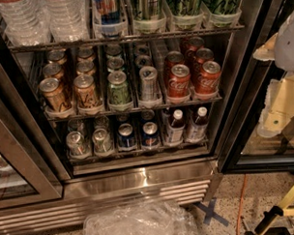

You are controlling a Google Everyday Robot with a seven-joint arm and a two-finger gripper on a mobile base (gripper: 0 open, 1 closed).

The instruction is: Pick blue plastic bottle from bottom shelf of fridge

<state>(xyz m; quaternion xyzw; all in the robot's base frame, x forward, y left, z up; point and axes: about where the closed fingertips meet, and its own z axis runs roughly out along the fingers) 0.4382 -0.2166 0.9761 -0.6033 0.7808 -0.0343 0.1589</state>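
Note:
The fridge (139, 180) stands open in front of me. On its bottom shelf (138, 151) the blue plastic bottle (175, 127), with a white cap and a blue-and-white label, stands upright second from the right. To its right stands a similar bottle (198, 123) with a darker label. To its left are short blue cans (150, 134) and silver cans (102, 140). My gripper (269, 126) hangs at the right edge on the pale arm, in front of the right glass door. It is well to the right of the bottle and outside the fridge.
The shelf above holds red cola cans (178, 82) and gold, green and silver cans. A crinkled clear plastic sheet (141, 221) lies on the floor before the ribbed base. A blue tape cross (211, 213), an orange cable (242, 203) and a yellow-black bar (278, 212) are at the bottom right.

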